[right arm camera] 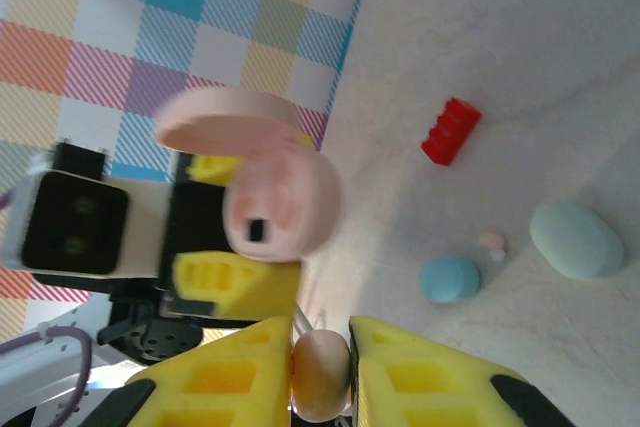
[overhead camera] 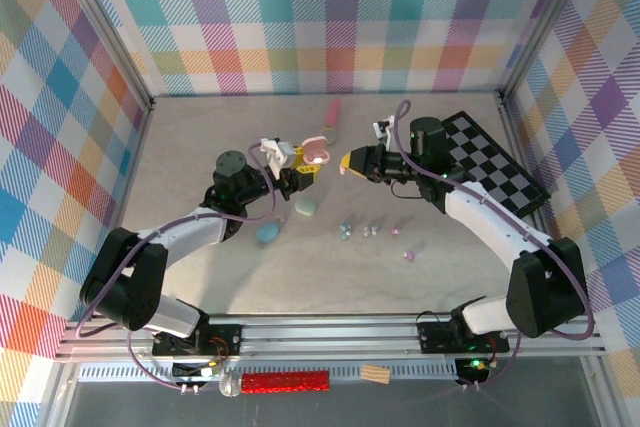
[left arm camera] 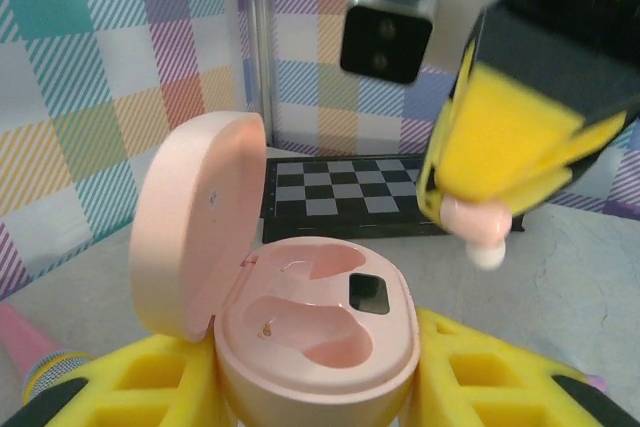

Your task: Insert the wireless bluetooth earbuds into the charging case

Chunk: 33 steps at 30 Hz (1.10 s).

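Grey table (overhead camera: 200, 267), open case (left arm camera: 320, 337), pinched earbud (right arm camera: 320, 375), right wrist's red block (right arm camera: 450, 130)

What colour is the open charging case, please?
The oval plastic case is pale pink; left wrist view.

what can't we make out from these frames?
- Left wrist view: the pink earbud in the right claw is blurred; orientation unclear.
- Left wrist view: the lower body of the pink case is hidden by the left claw and cut by the bottom edge.
- Right wrist view: the earbud's lower end runs off the bottom edge.
- Top view: the loose earbuds on the table are too small to count or colour-match.
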Available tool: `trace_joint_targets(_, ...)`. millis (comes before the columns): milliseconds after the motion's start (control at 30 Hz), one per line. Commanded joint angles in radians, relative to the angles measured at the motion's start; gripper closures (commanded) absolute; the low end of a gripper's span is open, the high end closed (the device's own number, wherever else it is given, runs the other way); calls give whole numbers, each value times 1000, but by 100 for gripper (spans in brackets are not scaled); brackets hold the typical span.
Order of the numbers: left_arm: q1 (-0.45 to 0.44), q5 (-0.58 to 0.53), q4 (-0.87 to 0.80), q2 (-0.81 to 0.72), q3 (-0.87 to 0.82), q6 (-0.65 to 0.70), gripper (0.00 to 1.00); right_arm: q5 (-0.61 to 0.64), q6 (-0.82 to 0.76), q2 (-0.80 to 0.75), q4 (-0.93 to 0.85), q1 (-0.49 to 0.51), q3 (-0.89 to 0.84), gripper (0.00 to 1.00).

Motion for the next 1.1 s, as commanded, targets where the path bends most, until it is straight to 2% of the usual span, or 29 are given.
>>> trace_joint_targets(0,-21,-22,73,16,-5,31,62,28,-75,-21,-22,34,62,78)
trace_joint_targets(433,-72,-31,62,44,23,33,62,110,-220,51,-119,120,204,77)
trace_joint_targets(1067,-79,-32,88,16,5,13,62,145,-249,143,-146,141,232,78)
